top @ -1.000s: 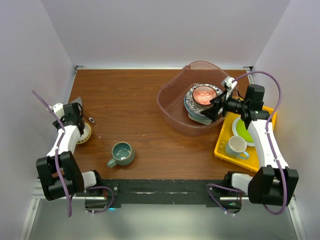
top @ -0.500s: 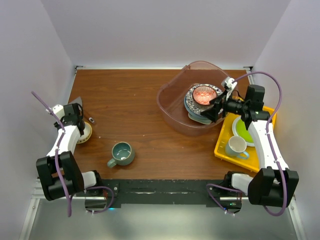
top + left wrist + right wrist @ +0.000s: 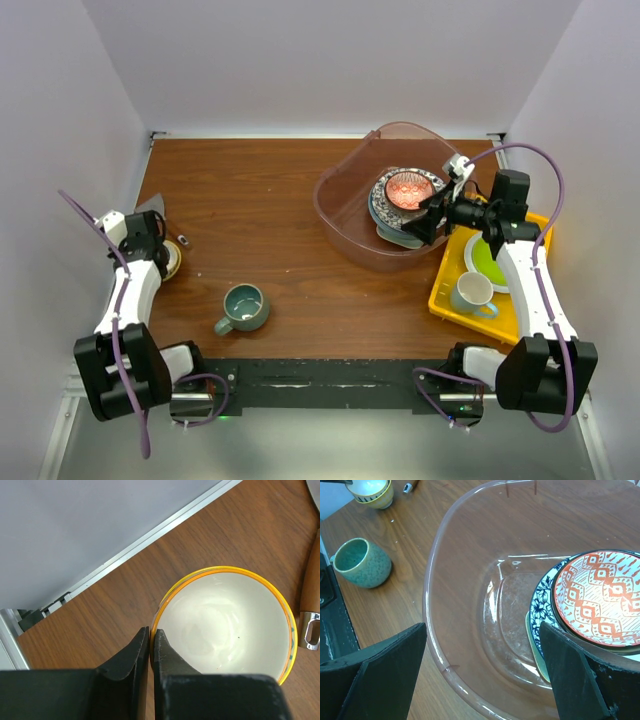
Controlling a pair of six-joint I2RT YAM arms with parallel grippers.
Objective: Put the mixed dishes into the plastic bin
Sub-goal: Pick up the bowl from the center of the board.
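Shut down tight in the last second, the left claw now pinches the rim of the yellow bowl, one finger inside and one outside, by the left edge of the table. A wooden-handled utensil lies just beside the bowl. The mug stands near the table's near edge. Over on the right, the right claw hangs wide open above the bin at the far right, where a red bowl tops the blue plates.
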